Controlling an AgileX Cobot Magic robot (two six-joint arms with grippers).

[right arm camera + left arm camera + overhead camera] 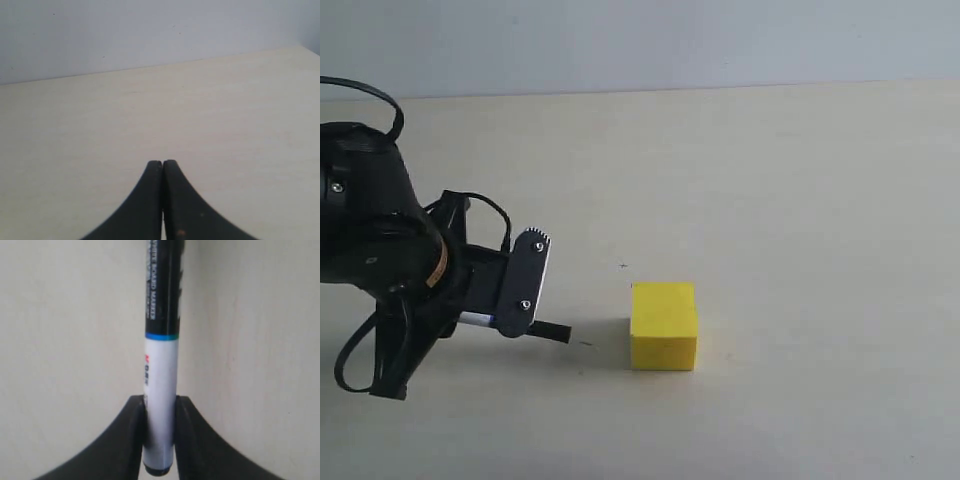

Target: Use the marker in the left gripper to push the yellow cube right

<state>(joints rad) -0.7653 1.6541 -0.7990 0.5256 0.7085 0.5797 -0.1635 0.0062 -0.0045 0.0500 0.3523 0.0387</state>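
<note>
Ext view: the left gripper (520, 300) and its bulky black wrist are cut off at the frame edge, so the arm behind can't be seen. One flat jaw plate covers most of the marker (552, 332). Only a sliver of white barrel and the black end poking out toward the yellow cube (663, 325) show. A black cable loop (365, 95) rises over the wrist, partly out of frame.

L wrist view: the left gripper (160, 410) is clamped on the marker (161, 370), jaws pressed on both sides of the white barrel near its butt end. A thin blue band sits where the white meets the black part. The black part runs out of frame, so the tip isn't visible here. Print on the barrel is too blurred to read.

The cube shows only in the ext view, flat on the pale table (800, 200) and square-on. The marker's black end is to the cube's left, near but apart, w/ bare table btw them. The gripper is further left of the cube.

R wrist view: the right gripper (162, 165) has its jaws pressed tight together w/ nothing btw them. Where it sits relative to the cube can't be told. A grey wall (150, 30) lies beyond the table edge.
</note>
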